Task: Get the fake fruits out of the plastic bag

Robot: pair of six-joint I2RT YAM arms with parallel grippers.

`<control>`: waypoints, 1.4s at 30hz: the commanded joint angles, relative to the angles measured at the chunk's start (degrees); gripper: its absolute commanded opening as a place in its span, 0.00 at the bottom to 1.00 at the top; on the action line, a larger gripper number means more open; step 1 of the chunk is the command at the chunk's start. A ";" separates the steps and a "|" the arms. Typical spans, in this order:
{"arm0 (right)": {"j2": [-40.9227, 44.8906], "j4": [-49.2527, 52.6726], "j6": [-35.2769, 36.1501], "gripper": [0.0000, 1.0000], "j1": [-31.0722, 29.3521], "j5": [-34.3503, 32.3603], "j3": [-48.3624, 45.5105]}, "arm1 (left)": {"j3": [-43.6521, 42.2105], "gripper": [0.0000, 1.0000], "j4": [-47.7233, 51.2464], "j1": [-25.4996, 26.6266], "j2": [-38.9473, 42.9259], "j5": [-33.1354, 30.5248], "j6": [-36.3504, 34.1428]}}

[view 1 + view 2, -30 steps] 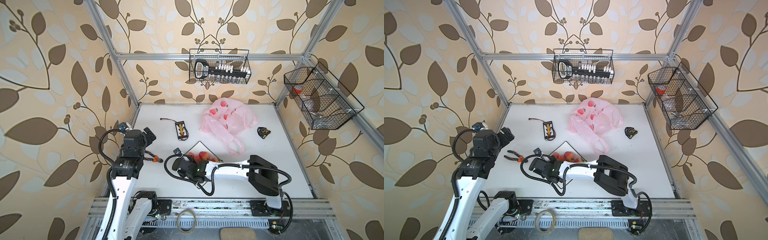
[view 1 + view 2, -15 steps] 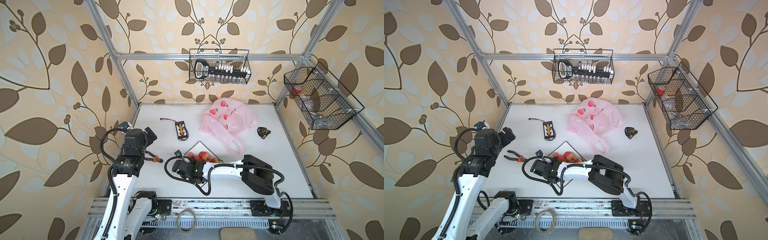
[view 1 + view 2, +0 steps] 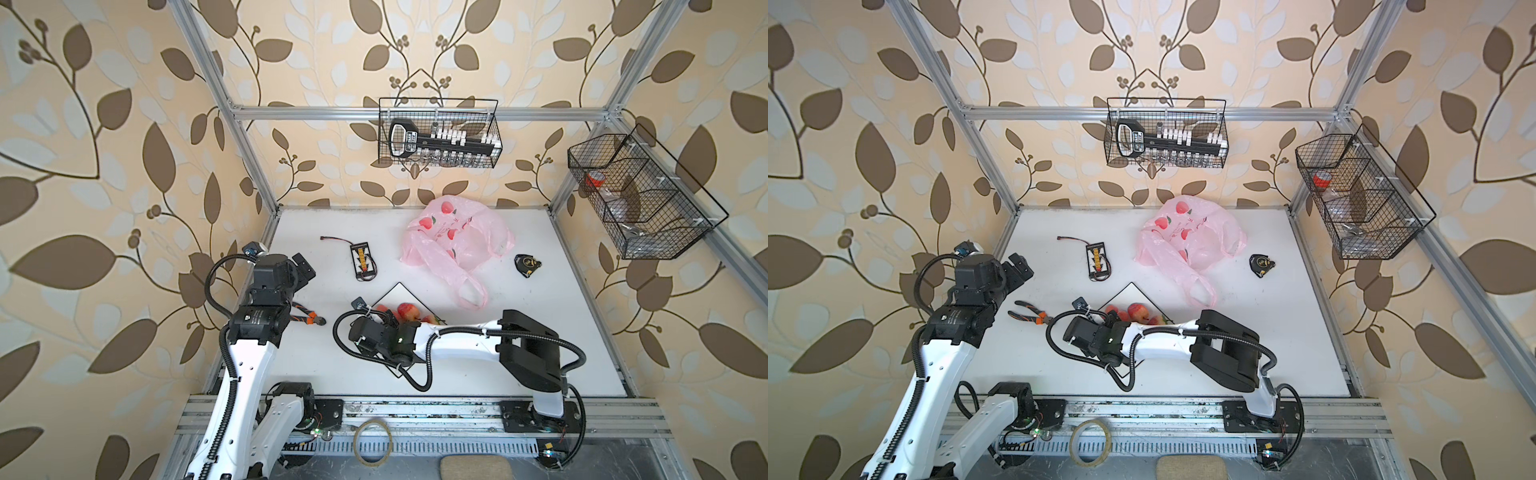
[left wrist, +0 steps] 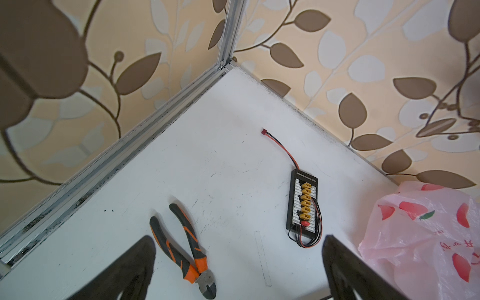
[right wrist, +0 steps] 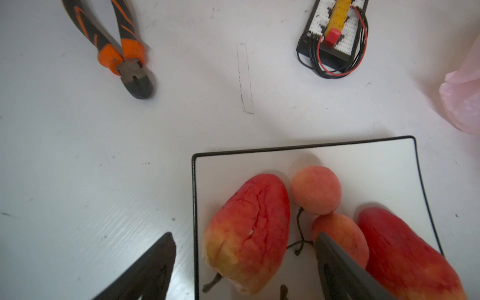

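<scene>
red-yellow fake fruits plus two pinkish balls huddled on my plate, crinkly pink plastic bag slumped near table's back edge

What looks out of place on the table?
Only the square plate: it sits cornerwise to the edges of the table, with the fake fruits on it. The plastic bag lies crumpled. No spill or damage visible.

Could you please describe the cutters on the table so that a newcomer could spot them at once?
On the white table, look at the front-left area, just left of the black-rimmed square plate. The cutters lie flat there, apart from the plate. They are the only hand tool, with orange-and-grey handles, unlike the black connector board farther back.
</scene>
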State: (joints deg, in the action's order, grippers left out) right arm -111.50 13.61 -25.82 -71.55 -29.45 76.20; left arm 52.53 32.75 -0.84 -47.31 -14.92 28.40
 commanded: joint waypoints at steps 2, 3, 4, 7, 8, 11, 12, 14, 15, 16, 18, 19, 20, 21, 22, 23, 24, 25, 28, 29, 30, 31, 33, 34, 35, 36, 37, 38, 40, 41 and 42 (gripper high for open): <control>8.96 -4.09 1.09 0.85 0.34 1.32 -3.32 | 0.76 0.99 -2.38 -0.51 -0.60 0.85 -1.48; 10.98 -4.67 1.25 0.85 0.68 1.33 -4.31 | 0.59 0.99 -2.66 -0.51 -0.75 0.85 -1.72; 13.09 -5.48 1.46 0.85 1.23 1.33 -5.86 | 0.29 0.99 -3.07 -0.52 -1.02 0.90 -1.92; 20.69 -7.28 1.73 0.84 4.13 0.39 -11.03 | -0.97 0.99 -4.58 -0.56 -1.91 1.44 -2.59; 23.38 -7.79 1.97 0.84 5.63 -0.40 -13.13 | -1.58 0.99 -5.33 -0.48 -2.29 1.56 -2.91; 31.92 -9.68 3.27 0.83 12.16 -2.27 -20.26 | -3.49 0.99 -7.10 -0.51 -3.55 0.77 -3.21; 34.19 -10.27 3.68 0.83 14.99 -2.27 -22.40 | -4.10 0.99 -7.66 -0.49 -3.93 0.52 -3.50; 39.58 -10.71 4.59 0.83 22.79 -1.23 -26.91 | -5.73 0.99 -9.47 -0.51 -5.04 0.41 -5.03; 41.69 -11.38 5.25 0.83 26.48 -0.42 -28.99 | -6.45 0.99 -10.48 -0.44 -5.45 0.60 -6.39; 44.12 -12.43 5.84 0.82 30.61 0.19 -31.45 | -7.59 0.99 -12.14 -0.46 -5.83 1.13 -8.24; 47.76 -15.19 5.94 0.82 39.14 1.00 -35.95 | -9.91 0.99 -15.78 -0.51 -6.38 2.93 -11.96; 49.54 -17.23 6.14 0.82 44.06 1.80 -38.27 | -11.53 0.99 -18.13 -0.53 -6.69 3.79 -13.89; 50.72 -20.08 6.78 0.81 48.35 2.71 -40.81 | -12.99 0.99 -20.27 -0.50 -7.10 4.18 -15.32; 51.23 -23.46 7.96 0.81 51.62 3.29 -43.22 | -13.95 0.99 -21.79 -0.55 -7.46 4.21 -16.38; 51.39 -27.61 9.48 0.81 55.00 3.73 -46.01 | -14.75 0.99 -23.38 -0.52 -8.01 4.00 -17.61; 50.97 -32.14 11.73 0.81 57.67 4.46 -48.67 | -15.71 0.99 -24.99 -0.52 -8.74 3.61 -18.51; 50.28 -36.81 14.85 0.81 59.37 5.20 -51.12 | -16.34 0.99 -26.35 -0.50 -9.39 3.17 -19.28; 49.12 -41.96 18.66 0.81 60.91 6.12 -53.59 | -16.81 0.99 -27.61 -0.50 -10.29 2.47 -19.77; 45.28 -51.40 24.33 0.83 64.46 8.22 -56.79 | -17.57 0.99 -30.11 -0.51 -13.05 -0.03 -19.84; 43.40 -53.05 23.69 0.84 66.80 11.20 -56.97 | -17.72 0.99 -31.05 -0.54 -14.16 -0.39 -19.97; 41.23 -54.69 22.44 0.84 69.03 14.19 -57.17 | -18.01 0.99 -32.20 -0.44 -15.27 -0.67 -20.12; 39.24 -56.37 21.40 0.84 70.43 15.96 -57.36 | -18.27 0.99 -33.15 -0.52 -16.20 -0.77 -20.12; 34.83 -62.60 20.64 0.84 71.71 18.43 -58.90 | -19.28 0.99 -36.09 -0.52 -18.36 -0.97 -20.08; 32.88 -66.62 20.92 0.84 71.64 19.20 -59.86 | -19.91 0.99 -37.56 -0.53 -19.11 -0.78 -20.21; 30.85 -71.27 21.29 0.84 71.71 20.46 -61.10 | -20.77 0.99 -39.63 -0.47 -19.91 -0.44 -20.38; 28.51 -74.66 21.64 0.84 71.64 21.31 -61.78 | -21.67 0.99 -41.79 -0.44 -20.63 -0.30 -20.35; 26.56 -76.20 21.80 0.84 71.82 22.12 -61.92 | -22.30 0.99 -43.36 -0.51 -21.16 -0.09 -20.30; 25.33 -79.96 22.19 0.84 72.32 24.14 -63.27 | -22.77 0.99 -44.84 -0.44 -21.69 0.34 -20.51; 25.87 -79.08 22.04 0.84 72.42 24.33 -63.20 | -23.81 0.99 -47.48 -0.46 -22.71 0.60 -20.60; 25.61 -78.91 22.04 0.84 72.43 24.39 -63.04 | -24.67 0.99 -49.60 -0.47 -23.42 0.59 -20.20; 25.62 -79.03 22.04 0.84 72.43 24.44 -63.10 | -25.43 0.99 -51.71 -0.48 -24.05 0.73 -19.92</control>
State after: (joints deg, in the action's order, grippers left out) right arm -85.86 -57.63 -4.62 0.58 -8.23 13.19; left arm 28.38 -9.58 -0.84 -70.48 -13.91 8.95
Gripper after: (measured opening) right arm 0.840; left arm 0.990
